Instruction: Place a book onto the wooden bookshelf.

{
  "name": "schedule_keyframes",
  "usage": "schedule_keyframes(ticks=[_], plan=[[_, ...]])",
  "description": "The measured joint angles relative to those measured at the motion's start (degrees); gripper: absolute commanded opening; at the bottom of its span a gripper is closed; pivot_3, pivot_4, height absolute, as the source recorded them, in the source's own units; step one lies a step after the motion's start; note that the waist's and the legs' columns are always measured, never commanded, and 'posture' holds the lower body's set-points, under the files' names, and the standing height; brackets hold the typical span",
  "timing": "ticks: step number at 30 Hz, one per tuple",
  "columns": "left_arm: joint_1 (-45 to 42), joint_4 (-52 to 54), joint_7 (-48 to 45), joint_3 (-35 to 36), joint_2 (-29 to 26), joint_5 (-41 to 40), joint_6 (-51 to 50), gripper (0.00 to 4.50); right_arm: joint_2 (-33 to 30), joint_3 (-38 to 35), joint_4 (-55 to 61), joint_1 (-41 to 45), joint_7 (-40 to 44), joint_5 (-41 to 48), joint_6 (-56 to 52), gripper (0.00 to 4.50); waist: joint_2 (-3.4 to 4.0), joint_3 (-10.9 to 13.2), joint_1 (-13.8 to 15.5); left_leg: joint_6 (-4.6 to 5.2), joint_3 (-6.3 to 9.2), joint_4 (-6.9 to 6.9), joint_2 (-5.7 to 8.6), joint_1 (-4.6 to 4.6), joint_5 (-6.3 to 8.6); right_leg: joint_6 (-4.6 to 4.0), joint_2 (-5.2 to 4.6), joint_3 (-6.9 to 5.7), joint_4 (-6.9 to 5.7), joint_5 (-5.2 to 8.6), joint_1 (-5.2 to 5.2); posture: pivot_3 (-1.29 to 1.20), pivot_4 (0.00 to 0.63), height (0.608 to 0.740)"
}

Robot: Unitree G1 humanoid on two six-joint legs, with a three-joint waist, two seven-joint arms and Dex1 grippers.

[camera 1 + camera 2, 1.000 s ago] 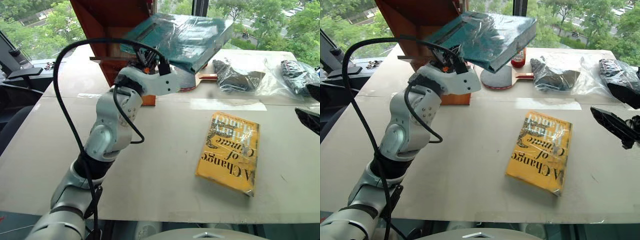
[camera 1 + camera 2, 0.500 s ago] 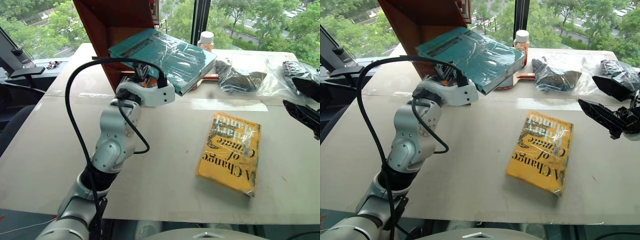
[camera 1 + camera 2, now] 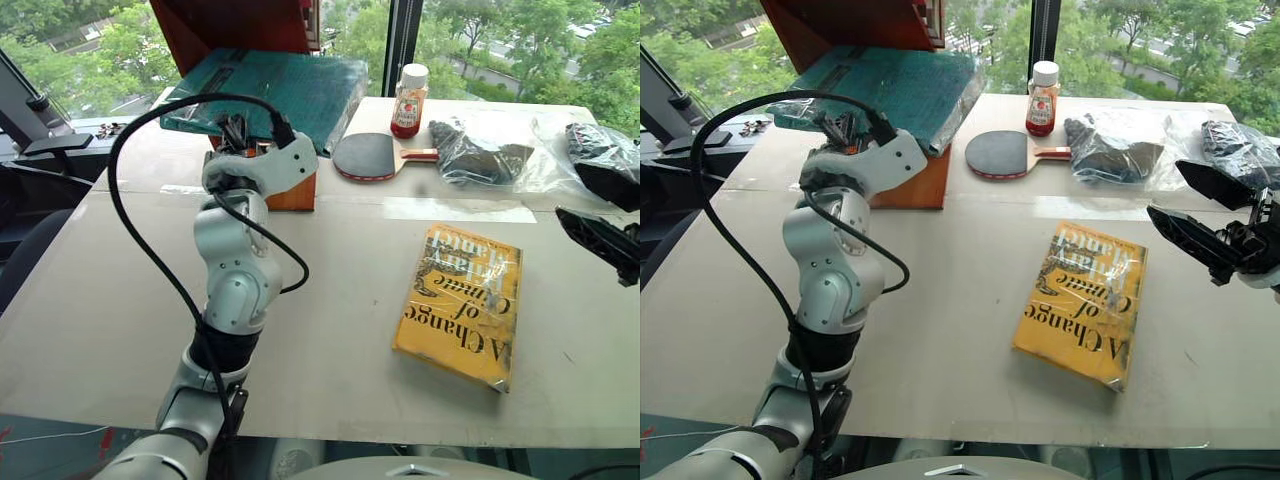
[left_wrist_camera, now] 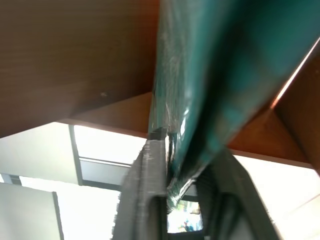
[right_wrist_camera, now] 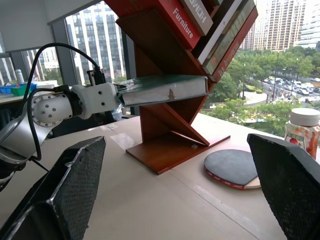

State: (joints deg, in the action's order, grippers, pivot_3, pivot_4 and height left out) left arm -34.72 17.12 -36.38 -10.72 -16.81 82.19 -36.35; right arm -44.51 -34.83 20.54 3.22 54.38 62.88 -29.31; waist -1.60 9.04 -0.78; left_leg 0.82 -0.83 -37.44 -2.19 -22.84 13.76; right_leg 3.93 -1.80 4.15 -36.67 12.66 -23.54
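Note:
The book [image 3: 290, 90], teal and wrapped in glossy plastic, lies about level with its far end inside the wooden bookshelf [image 3: 840, 25], between the slanted panels above the base [image 5: 165, 150]. My left gripper [image 3: 840, 128] sits at the book's near edge, shut on the book. In the left wrist view that edge [image 4: 225, 65] runs between the two fingers, under a brown shelf panel [image 4: 75, 60]. From the right wrist view the book [image 5: 165, 90] shows side-on. My right gripper [image 3: 1167, 192] hangs open at the table's right side, empty.
A yellow book [image 3: 465, 300] lies on the table's right half. Beyond it are a table tennis paddle [image 3: 370, 155], a small bottle [image 3: 408, 85] and black items in plastic bags [image 3: 480, 150]. Other books [image 5: 180, 20] lean in the shelf's upper slots.
My left arm has swung the book leftward and down, from tilted above the paddle to level inside the shelf. The paddle and bottle are now uncovered. The right gripper has shifted slightly.

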Motion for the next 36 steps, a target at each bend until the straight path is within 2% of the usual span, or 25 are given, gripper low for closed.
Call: schedule_keyframes(ticks=[3, 5, 6, 14, 19, 27, 28, 29, 31, 32, 34, 36], plan=[[-1.2, -2.96, 0.46, 0.26, 1.15, 0.09, -1.14, 3.12, 0.76, 0.01, 0.52, -0.44, -0.38, -0.19, 0.38, 4.5, 0.0, 0.0, 0.01, 0.0, 0.01, 0.0, 0.0, 0.0, 0.0, 0.0, 0.01, -0.01, -0.02, 0.0, -0.01, 0.0, 0.15, 0.74], [-1.63, -3.93, 1.21, 0.85, 1.55, 0.11, -1.89, 4.11, 1.02, 0.0, 1.01, -0.58, -0.54, -0.21, 0.78, 4.5, 0.0, 0.0, -0.01, 0.0, 0.01, 0.0, 0.0, -0.01, 0.0, 0.0, 0.0, 0.0, -0.02, 0.0, -0.01, 0.0, 0.15, 0.74], [-1.7, -4.16, 1.55, 1.14, 1.67, 0.11, -2.08, 4.4, 1.05, 0.0, 1.01, -0.63, -0.56, -0.26, 0.84, 4.5, 0.0, 0.0, 0.0, 0.0, 0.01, 0.0, 0.0, -0.01, 0.0, 0.0, 0.0, -0.01, -0.02, 0.0, -0.01, 0.0, 0.15, 0.74], [-1.69, -3.57, 6.66, 3.08, 2.39, -0.21, -3.19, 4.4, 1.74, 0.01, 1.0, -1.16, -0.34, -1.58, 1.86, 4.5, 0.0, 0.0, 0.08, 0.0, 0.02, 0.0, 0.0, -0.02, 0.0, 0.0, -0.01, -0.01, -0.02, 0.0, -0.01, 0.0, 0.15, 0.74], [-1.69, -0.38, 10.89, 4.1, 2.38, -0.46, -2.68, 4.4, 2.2, 0.1, 0.91, -1.17, 0.2, -2.17, 2.43, 4.5, 0.0, 0.0, 0.11, 0.0, 0.02, 0.0, 0.01, -0.02, 0.0, 0.0, -0.02, -0.01, -0.03, 0.0, -0.01, 0.0, 0.15, 0.74], [1.27, 4.7, 12.79, 6.26, 2.31, -2.38, -0.94, 4.4, 2.2, 0.09, 0.76, -1.35, 0.48, -2.48, 2.93, 4.5, 0.0, 0.0, 0.02, 0.0, 0.02, 0.0, 0.0, 0.0, 0.0, 0.0, -0.02, -0.01, -0.03, 0.0, -0.01, 0.0, 0.15, 0.74], [2.39, 5.59, 13.28, 6.67, 2.64, -4.31, -0.19, 4.4, 2.2, 0.1, 0.74, -1.65, 0.61, -2.71, 3.03, 4.5, 0.0, 0.0, 0.06, 0.0, 0.03, 0.0, 0.0, -0.01, 0.0, 0.0, -0.03, -0.01, -0.03, 0.0, -0.01, 0.0, 0.15, 0.74], [4.77, 7.83, 14.57, 8.42, 4.81, -10.29, 1.78, 4.4, 2.19, 0.09, 0.66, -1.98, 0.92, -3.12, 3.19, 4.5, 0.01, -0.01, 0.11, 0.0, 0.01, 0.0, 0.0, -0.01, 0.0, 0.0, -0.1, -0.02, -0.04, 0.0, -0.01, 0.0, 0.15, 0.74], [7.14, 8.87, 15.83, 9.0, 6.4, -16.93, 4.65, 4.4, 2.19, 0.09, 0.62, -2.13, 1.27, -3.55, 3.25, 4.5, 0.0, 0.0, 0.2, 0.0, 0.02, -0.02, 0.01, -0.03, 0.0, 0.01, -0.12, -0.03, -0.05, -0.01, -0.01, 0.0, 0.15, 0.74], [8.92, 9.55, 16.36, 9.49, 8.36, -23.99, 8.07, 4.4, 2.18, 0.1, 0.62, -2.21, 1.4, -3.84, 3.33, 4.5, 0.0, -0.02, 0.31, 0.0, 0.02, -0.03, 0.02, -0.02, 0.0, 0.01, -0.15, -0.04, -0.06, -0.01, 0.0, 0.0, 0.15, 0.74], [10.52, 9.49, 15.79, 10.2, 10.3, -31.16, 10.73, 4.4, 2.19, 0.1, 0.6, -2.25, 1.4, -4.08, 3.34, 4.5, 0.0, -0.02, 0.4, 0.0, 0.01, -0.05, 0.04, -0.02, 0.0, 0.01, -0.16, -0.04, -0.06, -0.01, 0.01, 0.0, 0.15, 0.74], [12.79, 5.67, 14.0, 10.78, 12.43, -44.62, 16.22, 4.4, 2.18, 0.1, 0.6, -2.28, 1.42, -4.24, 3.32, 4.5, 0.01, -0.03, 0.39, 0.0, 0.0, -0.06, 0.04, 0.02, 0.0, 0.01, -0.15, -0.03, -0.08, -0.01, 0.01, 0.0, 0.15, 0.74]])
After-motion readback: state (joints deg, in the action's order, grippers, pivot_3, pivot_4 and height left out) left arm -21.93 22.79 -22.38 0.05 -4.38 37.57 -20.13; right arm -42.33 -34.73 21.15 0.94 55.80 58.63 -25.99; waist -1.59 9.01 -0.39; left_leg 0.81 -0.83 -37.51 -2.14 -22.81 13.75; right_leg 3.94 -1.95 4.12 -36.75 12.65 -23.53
